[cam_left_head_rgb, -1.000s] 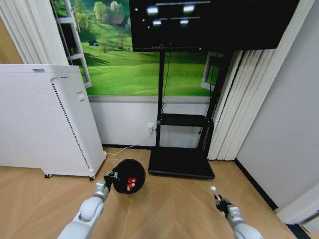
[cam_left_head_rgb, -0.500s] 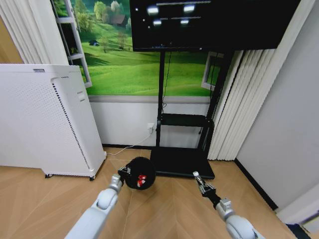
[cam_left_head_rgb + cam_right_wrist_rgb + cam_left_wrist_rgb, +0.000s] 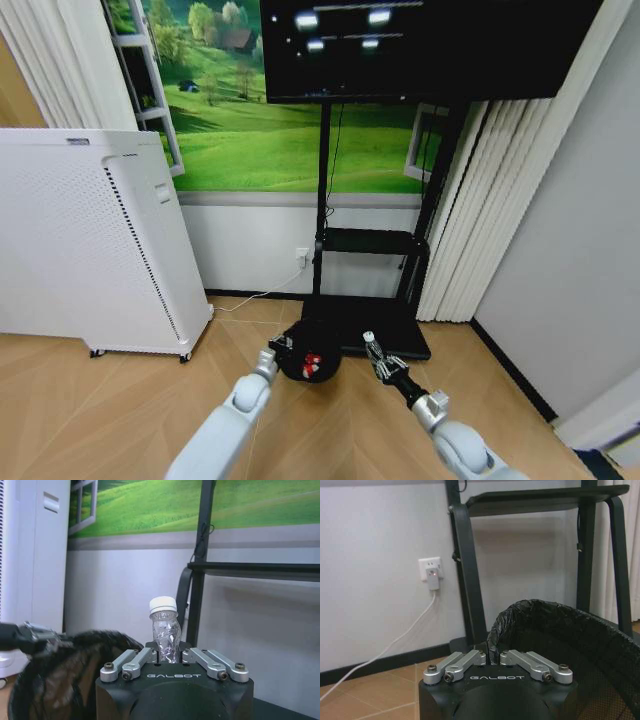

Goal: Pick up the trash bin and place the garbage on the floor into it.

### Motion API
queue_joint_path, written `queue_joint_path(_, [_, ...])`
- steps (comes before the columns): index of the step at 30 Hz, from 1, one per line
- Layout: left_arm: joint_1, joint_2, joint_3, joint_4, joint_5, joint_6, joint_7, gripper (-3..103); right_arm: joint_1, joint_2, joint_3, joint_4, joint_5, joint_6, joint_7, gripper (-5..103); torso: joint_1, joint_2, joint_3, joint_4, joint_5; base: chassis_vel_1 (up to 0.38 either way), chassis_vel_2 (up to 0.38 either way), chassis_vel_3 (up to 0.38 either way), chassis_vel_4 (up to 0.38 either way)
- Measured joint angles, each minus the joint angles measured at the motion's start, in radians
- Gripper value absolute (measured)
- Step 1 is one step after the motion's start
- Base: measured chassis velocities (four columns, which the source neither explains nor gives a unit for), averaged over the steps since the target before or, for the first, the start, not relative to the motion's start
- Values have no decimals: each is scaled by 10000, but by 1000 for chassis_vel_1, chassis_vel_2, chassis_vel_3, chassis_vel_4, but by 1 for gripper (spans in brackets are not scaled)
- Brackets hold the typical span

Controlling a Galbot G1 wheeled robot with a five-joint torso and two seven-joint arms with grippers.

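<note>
In the head view the black round trash bin (image 3: pixel 308 364) hangs just above the wood floor, in front of the TV stand. My left gripper (image 3: pixel 283 347) is shut on its rim. The left wrist view shows this gripper (image 3: pixel 492 656) pinching the bin's black liner edge (image 3: pixel 555 614). Red-and-white garbage (image 3: pixel 312 361) lies inside the bin. My right gripper (image 3: pixel 374 349) is shut on a small clear bottle (image 3: pixel 165 630) with a white cap, held upright just right of the bin (image 3: pixel 70 670).
A tall white perforated appliance (image 3: pixel 90 250) stands at the left. The black TV stand base (image 3: pixel 365 330) lies right behind the bin. A wall socket with a white cable (image 3: pixel 432 574) is on the wall. Curtains (image 3: pixel 480 220) hang at the right.
My left arm has carried the bin forward and to the right, toward the TV stand. My right gripper has brought the bottle forward and left, close to the bin.
</note>
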Motion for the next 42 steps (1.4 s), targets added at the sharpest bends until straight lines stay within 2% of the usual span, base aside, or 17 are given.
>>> queue_joint_path(18, [-541, -1391, 563, 1448, 337, -247, -70, 7, 1110, 625, -1313, -286, -15, 57, -154, 18, 0, 0, 0, -2, -1, 0, 0, 0, 0])
queue_joint_path(31, [-270, -1370, 1085, 1176, 369, -201, -182, 7, 1921, 994, -1946, -685, -43, 43, -176, 18, -1, 0, 0, 1, -1, 0, 0, 0, 0])
queue_joint_path(34, [-242, -1276, 1093, 1063, 371, -176, -189, 7, 1955, 978, -1969, -686, -24, -188, -182, 16, -2, 0, 0, 1, -2, 0, 0, 0, 0])
queue_joint_path(35, [-242, -1242, 1093, 1028, 371, -165, -189, 7, 1948, 961, -1944, -649, 3, -292, -242, 27, -2, 0, 0, 0, -1, 0, 0, 0, 0])
queue_joint_path(41, [-250, -1181, 1081, 944, 361, -128, -189, 7, 1874, 890, -1819, -627, 27, -350, -351, 37, -1, 0, 0, -1, -2, 0, 0, 0, 0])
queue_joint_path(42, [-249, -1177, 1080, 910, 352, -109, -191, 7, 1845, 863, -1780, -622, 29, -351, -383, 48, -1, 0, 0, -1, -2, 0, 0, 0, 0])
